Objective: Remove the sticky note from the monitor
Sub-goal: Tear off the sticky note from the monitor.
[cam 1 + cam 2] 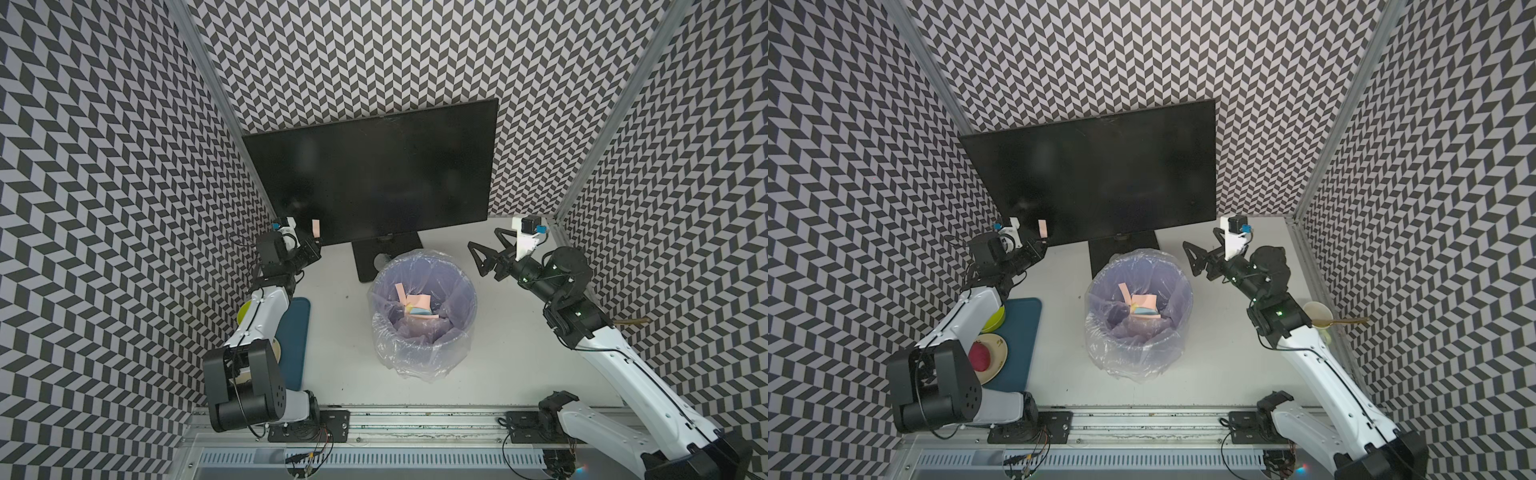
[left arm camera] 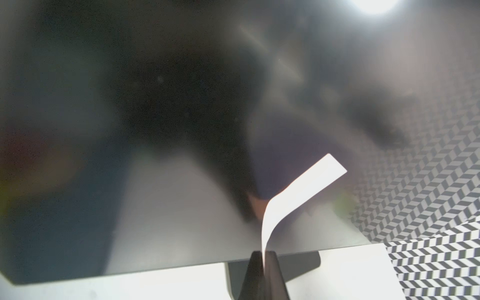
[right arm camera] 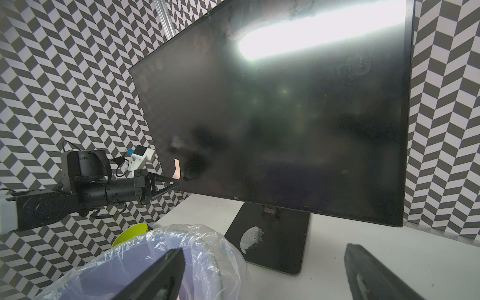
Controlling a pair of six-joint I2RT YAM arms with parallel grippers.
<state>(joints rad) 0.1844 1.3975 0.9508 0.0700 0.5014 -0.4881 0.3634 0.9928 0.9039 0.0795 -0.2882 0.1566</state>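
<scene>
One pink paper sticky note (image 2: 298, 192) is light and bendy. Your left claw (image 2: 264, 255) pinches its loose edge; pull softly.

Black-and-white chevron walls (image 1: 104, 166); white tabletop (image 1: 507, 365); aluminium corner posts (image 1: 211, 70)

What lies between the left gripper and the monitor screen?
Only the pink sticky note: the left gripper has its jaws shut on one end, and it curves toward the monitor, seen in the left wrist view.
</scene>
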